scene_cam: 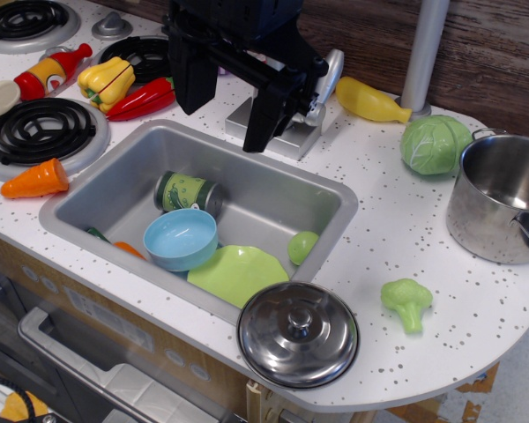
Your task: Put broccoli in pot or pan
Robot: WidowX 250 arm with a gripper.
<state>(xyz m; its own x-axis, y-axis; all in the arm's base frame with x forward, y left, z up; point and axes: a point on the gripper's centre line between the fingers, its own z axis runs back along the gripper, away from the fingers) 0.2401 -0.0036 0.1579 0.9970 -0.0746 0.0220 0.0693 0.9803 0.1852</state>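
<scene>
Hovering above the sink's [335,231] back edge, my claw [222,126] hangs released, its two black fingers apart and holding nothing. I see the broccoli [406,302] lying on the speckled surface [406,238], near the steel pot [501,209], just right of the lid [298,334].

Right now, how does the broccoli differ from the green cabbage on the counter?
The broccoli is a small, pale floret with a bumpy head and short stem; the cabbage is larger, round, veined and darker green. The broccoli lies in front of the steel pot, apart from it; the cabbage sits to the left of the pot, close against its rim. Both are green toy vegetables on the counter, untouched by the gripper.
</scene>
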